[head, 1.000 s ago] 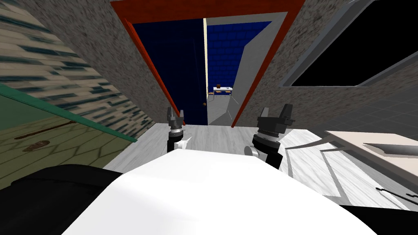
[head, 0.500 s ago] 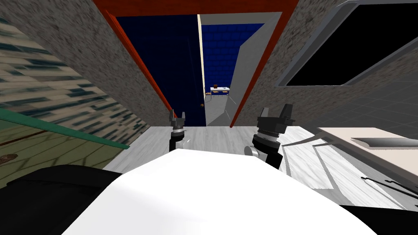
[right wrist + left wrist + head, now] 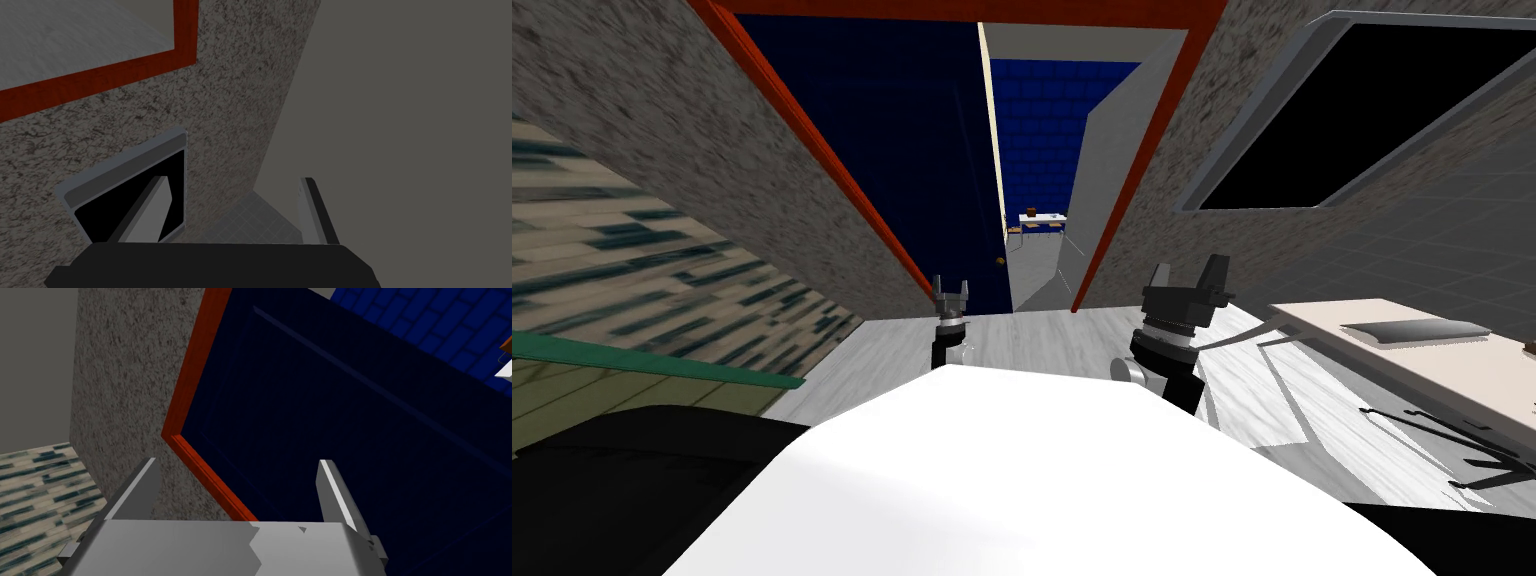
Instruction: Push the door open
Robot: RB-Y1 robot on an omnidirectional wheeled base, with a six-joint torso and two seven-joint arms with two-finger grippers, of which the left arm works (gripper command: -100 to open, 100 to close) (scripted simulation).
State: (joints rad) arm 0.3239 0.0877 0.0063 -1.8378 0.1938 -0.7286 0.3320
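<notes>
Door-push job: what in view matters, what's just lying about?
Job: dark blue door, ajar; its knob; red frame; left tool, open, facing the door.
Lying about: window; beige table; small far table; right tool, open.

A: What is the door (image 3: pixel 325 413) like?
B: Smooth, matt, dark blue, with shallow panels. Its frame (image 3: pixel 187 388) looks like reddish wood with a faint grain.
A: And the wall (image 3: pixel 125 388) beside it?
B: Rough, speckled grey, like stone. The floor (image 3: pixel 1032 340) shows pale wood grain, and the far wall (image 3: pixel 1042 120) is blue brick.
</notes>
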